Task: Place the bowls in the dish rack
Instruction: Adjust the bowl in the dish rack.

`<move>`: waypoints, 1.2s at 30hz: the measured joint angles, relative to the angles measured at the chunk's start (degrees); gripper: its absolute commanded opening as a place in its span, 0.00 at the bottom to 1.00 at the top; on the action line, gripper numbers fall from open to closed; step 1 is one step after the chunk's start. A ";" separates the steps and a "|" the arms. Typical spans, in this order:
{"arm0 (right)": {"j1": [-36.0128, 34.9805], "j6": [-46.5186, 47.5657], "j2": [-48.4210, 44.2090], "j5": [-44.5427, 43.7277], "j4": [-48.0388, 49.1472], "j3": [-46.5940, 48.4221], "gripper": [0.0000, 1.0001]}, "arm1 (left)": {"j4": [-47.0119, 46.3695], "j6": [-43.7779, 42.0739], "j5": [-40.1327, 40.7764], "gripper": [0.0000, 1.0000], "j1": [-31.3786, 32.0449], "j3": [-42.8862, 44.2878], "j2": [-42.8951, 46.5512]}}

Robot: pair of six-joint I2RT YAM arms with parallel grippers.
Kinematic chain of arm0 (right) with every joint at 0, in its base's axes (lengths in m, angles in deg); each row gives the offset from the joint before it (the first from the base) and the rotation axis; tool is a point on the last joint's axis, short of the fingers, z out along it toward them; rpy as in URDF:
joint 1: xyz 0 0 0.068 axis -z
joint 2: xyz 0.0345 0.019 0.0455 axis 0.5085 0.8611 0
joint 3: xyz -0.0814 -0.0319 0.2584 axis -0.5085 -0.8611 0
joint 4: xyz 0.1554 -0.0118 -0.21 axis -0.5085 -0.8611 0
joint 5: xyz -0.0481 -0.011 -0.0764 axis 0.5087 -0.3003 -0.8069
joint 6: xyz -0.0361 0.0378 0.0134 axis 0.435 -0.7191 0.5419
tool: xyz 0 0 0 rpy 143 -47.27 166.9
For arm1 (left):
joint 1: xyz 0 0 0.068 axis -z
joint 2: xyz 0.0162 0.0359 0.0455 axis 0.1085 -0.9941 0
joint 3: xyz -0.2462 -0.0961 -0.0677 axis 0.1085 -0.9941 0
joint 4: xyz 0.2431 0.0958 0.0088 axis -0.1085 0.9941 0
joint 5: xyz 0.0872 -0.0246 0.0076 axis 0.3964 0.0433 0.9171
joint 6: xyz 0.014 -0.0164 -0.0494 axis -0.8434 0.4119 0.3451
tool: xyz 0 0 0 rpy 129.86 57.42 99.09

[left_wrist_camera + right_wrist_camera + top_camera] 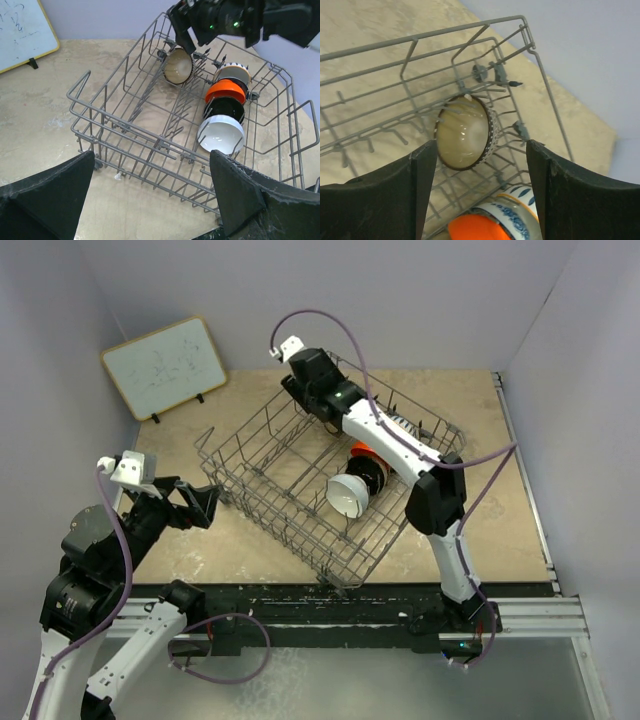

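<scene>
**Racking the brown bowl: R fingers spread, nothing held**

The small round brown bowl with the cream inside [462,132] stands on edge between tines at the far corner of the large grey wire dish rack [275,475]. The right gripper [480,147] hangs just above it w/ fingers released and clear of the rim on both sides. So this placing step looks about done.

Five more bowls are lined up in the next row:
- two blue-and-white patterned bowls [232,74]
- orange-red bowl [226,91]
- glossy black bowl [225,107]
- white bowl [220,135]

The left gripper [152,160] hovers over the beige surface [40,125] beside the rack's near-left side, fingers wide apart and empty.

Next move, prob.: lift the R arm straight up (tines and rack rim sit close, easy to snag). Then go for any bowl left. I can't spot a cream-beige one in any view.
</scene>
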 measured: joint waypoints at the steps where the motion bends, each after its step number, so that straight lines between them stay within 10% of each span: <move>1: 0.61 -2.38 -0.44 2.27 -2.08 1.03 0.71 | 0.00 0.02 -0.02 0.99 0.00 0.00 0.00; 25: 7.98 -19.69 7.87 6.43 -12.76 0.37 0.62 | 1.33 0.00 0.07 0.99 0.00 0.24 -2.64; 30: 8.31 -19.37 9.44 2.47 -9.64 -0.31 0.43 | 1.36 0.00 0.48 0.99 0.00 0.24 -2.86; 34: 8.31 -18.99 9.46 -0.81 -6.80 -0.85 0.00 | 1.36 0.00 0.68 0.99 0.00 0.24 -3.06; 36: 8.37 -19.15 9.62 -4.74 -3.34 -0.96 0.00 | 1.36 0.02 0.74 0.99 0.00 0.24 -3.04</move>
